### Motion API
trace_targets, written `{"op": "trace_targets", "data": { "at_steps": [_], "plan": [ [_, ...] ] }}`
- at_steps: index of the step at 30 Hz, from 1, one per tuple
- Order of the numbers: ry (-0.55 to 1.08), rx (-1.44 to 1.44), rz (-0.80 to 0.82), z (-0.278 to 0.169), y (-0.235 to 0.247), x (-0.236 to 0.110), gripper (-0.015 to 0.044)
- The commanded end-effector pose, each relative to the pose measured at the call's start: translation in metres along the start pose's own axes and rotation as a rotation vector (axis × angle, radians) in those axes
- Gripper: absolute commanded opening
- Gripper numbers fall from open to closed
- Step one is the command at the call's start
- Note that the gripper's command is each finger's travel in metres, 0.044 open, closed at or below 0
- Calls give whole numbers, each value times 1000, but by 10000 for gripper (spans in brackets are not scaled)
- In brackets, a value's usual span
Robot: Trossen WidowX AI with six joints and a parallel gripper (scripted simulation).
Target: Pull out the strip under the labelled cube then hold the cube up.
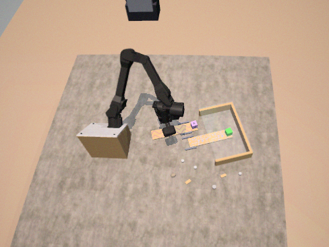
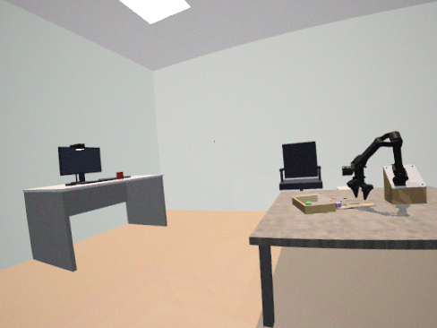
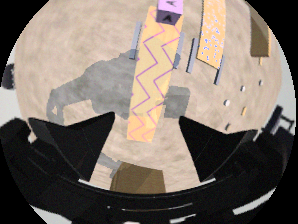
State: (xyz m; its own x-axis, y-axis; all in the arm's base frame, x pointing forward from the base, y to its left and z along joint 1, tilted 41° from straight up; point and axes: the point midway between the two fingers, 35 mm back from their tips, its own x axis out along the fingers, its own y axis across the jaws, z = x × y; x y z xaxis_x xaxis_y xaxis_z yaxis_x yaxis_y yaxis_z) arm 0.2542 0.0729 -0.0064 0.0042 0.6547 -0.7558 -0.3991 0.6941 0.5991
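Beside the open-sided wooden fence [image 1: 241, 128], on its arm-ward side, two flat orange strips lie nearly parallel on the grey mat. The zigzag-patterned orange strip [image 1: 182, 129] carries the small purple labelled cube [image 1: 193, 124] at the end nearest the fence; the cube sits just outside the fence's opening, its dark mark visible from the wrist view [image 3: 169, 7]. The dot-patterned orange strip [image 1: 205, 138] reaches into the fence and bears a plain green cube [image 1: 228, 131] there, presumably as the decoy to be left alone.

The black parallel-jaw gripper [image 1: 168, 132] hangs over the zigzag strip's end farthest from the fence, jaws spread wide and holding nothing. That spot makes sense: working the free end keeps the fingers well apart from the cube. With the cube already outside the fence, the pull looks done or nearly so, and the open jaws suit a move toward the cube for the lift.

Thin dark rails [image 1: 189, 136] lie beside the strips, probably as guides.
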Motion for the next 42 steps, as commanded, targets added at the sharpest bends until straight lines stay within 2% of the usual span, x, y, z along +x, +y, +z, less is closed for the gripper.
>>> {"op": "trace_targets", "data": {
  "at_steps": [1,42],
  "plan": [
    [-4,2,2,16,-2,-2,440],
    [-10,-3,1,141,-15,-19,440]
  ]
}}
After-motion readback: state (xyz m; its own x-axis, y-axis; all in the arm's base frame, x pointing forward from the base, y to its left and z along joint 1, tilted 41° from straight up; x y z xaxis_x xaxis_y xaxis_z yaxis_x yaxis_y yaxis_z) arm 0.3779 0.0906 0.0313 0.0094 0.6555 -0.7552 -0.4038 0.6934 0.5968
